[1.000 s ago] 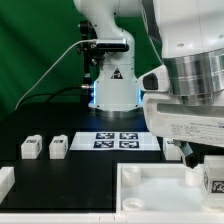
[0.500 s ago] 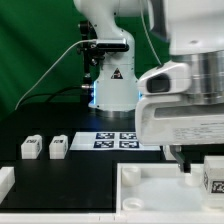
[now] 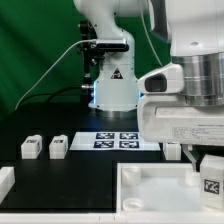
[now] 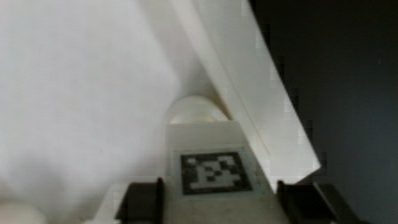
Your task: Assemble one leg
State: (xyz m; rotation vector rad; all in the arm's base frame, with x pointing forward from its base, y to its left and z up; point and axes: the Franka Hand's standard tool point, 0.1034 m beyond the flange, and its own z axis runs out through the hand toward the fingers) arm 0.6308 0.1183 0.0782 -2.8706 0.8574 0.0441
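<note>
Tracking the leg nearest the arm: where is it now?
The leg sits at the exterior view's right edge, by the right corner of the white panel; the wrist view shows it between the fingers of the claw.

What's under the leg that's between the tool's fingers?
The large white panel lies below the leg. The spot straight beneath is partly covered by the leg and the tool, but a round white socket can be seen there.

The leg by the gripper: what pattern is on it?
A black-and-white square tag on the white leg, clearest in the wrist view.
</note>
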